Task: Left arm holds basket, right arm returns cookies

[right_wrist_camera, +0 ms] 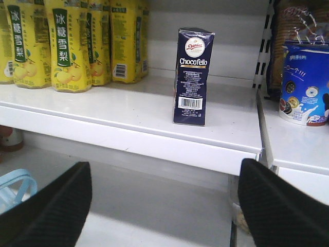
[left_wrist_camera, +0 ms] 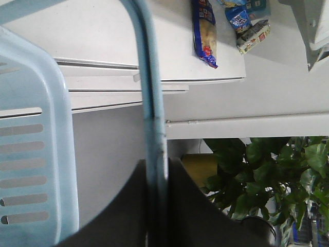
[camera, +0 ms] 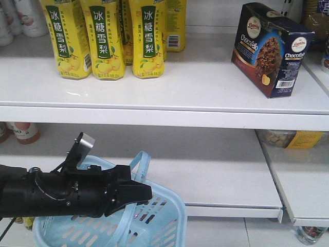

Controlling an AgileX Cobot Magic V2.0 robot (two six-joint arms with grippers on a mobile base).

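Note:
The pale blue basket point(camera: 159, 218) hangs low in front of the shelves, and my left gripper point(camera: 145, 193) is shut on its loop handle point(camera: 140, 162). In the left wrist view the handle point(left_wrist_camera: 151, 77) runs straight down between the closed jaws of the left gripper point(left_wrist_camera: 157, 172), with the basket's slotted wall point(left_wrist_camera: 31, 154) at the left. The navy cookies carton point(camera: 270, 49) stands on the upper shelf at the right, free of any gripper. My right gripper point(right_wrist_camera: 164, 172) is open and empty, below and in front of the cookies point(right_wrist_camera: 193, 77). The right arm is outside the front view.
Yellow drink bottles point(camera: 105, 36) stand in a row left of the carton, also in the right wrist view point(right_wrist_camera: 67, 46). The white shelf edge point(camera: 154, 116) juts out above a lower shelf point(camera: 216, 175). A blue snack tub point(right_wrist_camera: 303, 85) sits beyond a divider. A green plant point(left_wrist_camera: 267, 175) stands nearby.

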